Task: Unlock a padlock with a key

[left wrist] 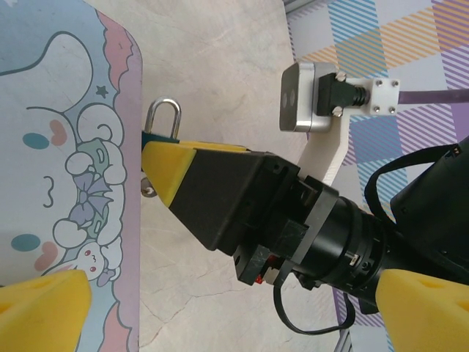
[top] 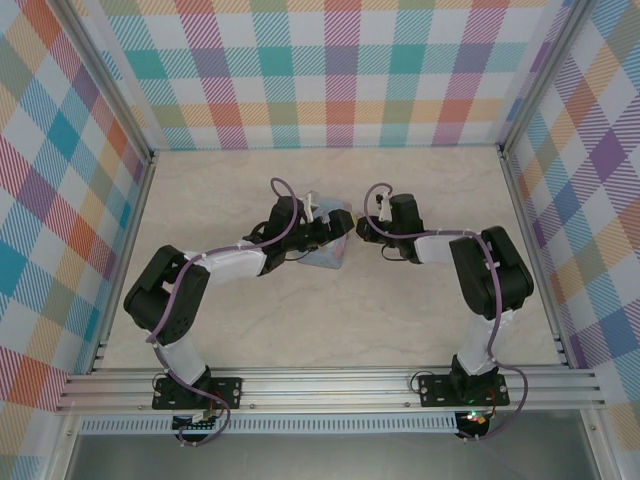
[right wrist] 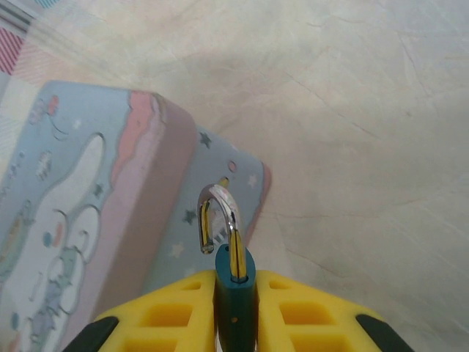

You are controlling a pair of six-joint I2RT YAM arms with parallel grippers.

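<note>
The table [top: 300,330], a pale marbled slab walled by plaid panels, has open surface on every side of the central work area. The cartoon-printed tin [left wrist: 66,147] is a light blue rectangular box with rounded corners and a pink band. It lies at the centre of the table. In the top view the left arm covers much of it, and both wrist views cut it off at the frame edge. The left gripper [left wrist: 233,312] is positioned over the tin's edge with its jaws wide apart, and its yellow fingers [left wrist: 40,312] enter at the lower corners, cropped by the frame. The right gripper [right wrist: 234,312] sits just beside the tin's side wall, jaws clamped on the padlock [right wrist: 234,293]; whether the padlock touches the tin cannot be determined. The teal body is mostly buried between the yellow pads. The polished shackle stands clear above them, one leg seated in the body, the other ending free. A small grey metal piece [left wrist: 147,190] under the right finger cannot be identified.
</note>
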